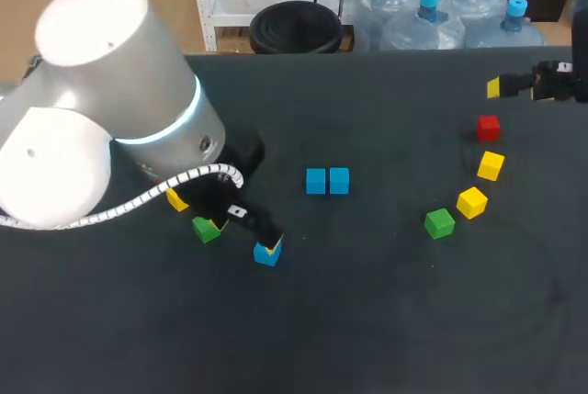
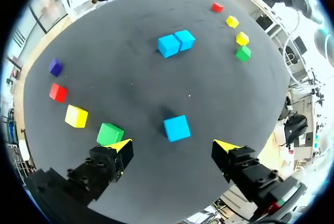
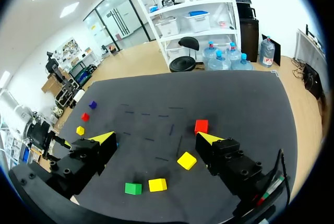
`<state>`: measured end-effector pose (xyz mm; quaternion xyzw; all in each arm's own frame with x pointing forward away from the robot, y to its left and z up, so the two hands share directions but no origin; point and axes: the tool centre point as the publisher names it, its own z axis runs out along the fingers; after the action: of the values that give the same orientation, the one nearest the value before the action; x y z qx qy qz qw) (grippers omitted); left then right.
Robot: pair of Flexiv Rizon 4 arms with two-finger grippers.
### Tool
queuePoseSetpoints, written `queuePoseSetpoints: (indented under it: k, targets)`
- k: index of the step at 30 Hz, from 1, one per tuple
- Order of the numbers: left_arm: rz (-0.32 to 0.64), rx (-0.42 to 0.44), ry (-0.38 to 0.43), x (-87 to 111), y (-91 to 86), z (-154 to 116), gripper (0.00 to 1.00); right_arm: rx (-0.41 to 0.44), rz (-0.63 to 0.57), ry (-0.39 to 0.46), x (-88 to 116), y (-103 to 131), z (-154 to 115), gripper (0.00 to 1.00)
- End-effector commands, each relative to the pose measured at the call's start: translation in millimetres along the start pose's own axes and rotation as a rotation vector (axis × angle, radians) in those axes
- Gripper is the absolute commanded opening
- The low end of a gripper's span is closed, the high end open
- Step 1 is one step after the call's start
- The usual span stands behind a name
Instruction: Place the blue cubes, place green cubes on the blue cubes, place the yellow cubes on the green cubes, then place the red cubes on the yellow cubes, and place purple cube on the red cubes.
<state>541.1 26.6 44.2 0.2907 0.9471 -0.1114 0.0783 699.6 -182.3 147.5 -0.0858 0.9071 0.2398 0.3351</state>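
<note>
Two blue cubes (image 1: 327, 181) (image 2: 176, 43) stand side by side at mid-table. A third blue cube (image 1: 266, 253) (image 2: 176, 128) lies just ahead of my open left gripper (image 1: 244, 231) (image 2: 175, 146), between its fingers' lines but untouched. Beside its left finger sit a green cube (image 1: 206, 229) (image 2: 110, 133) and a yellow cube (image 1: 176, 199) (image 2: 76, 116); farther off are a red cube (image 2: 58, 92) and a purple cube (image 2: 56, 67). My right gripper (image 1: 528, 82) (image 3: 156, 140) hangs open and empty at the far right, above a red cube (image 1: 488, 127) (image 3: 201, 126).
On the right side lie two yellow cubes (image 1: 491, 165) (image 1: 471, 202) and a green cube (image 1: 439, 223) (image 3: 133, 188). In the head view, my left arm's large body (image 1: 110, 118) hides the red and purple cubes at the left.
</note>
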Motion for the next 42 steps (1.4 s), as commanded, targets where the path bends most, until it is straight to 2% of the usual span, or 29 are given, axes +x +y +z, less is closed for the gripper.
queuePoseSetpoints:
  k: [1,7,13,28,36,42]
  targets:
    - [-0.007,0.003,0.017,-12.5,-3.2,13,1.00,0.003,0.000,0.000,0,0,-1,1.00]
    - [-0.011,-0.001,0.025,-17.7,-8.7,19,1.00,0.003,0.000,0.000,0,0,-1,1.00]
    - [-0.056,-0.003,0.055,-14.9,-14.9,24,1.00,0.003,0.000,0.000,0,0,-1,1.00]
    - [-0.080,-0.021,0.038,-20.5,-4.7,39,1.00,0.003,0.000,0.000,0,0,-1,1.00]
    - [-0.071,0.013,0.024,-23.7,-3.8,42,1.00,0.003,0.000,0.000,0,0,-1,1.00]
    - [-0.044,-0.008,0.036,-22.8,-1.8,46,1.00,0.003,0.000,0.000,0,0,-1,1.00]
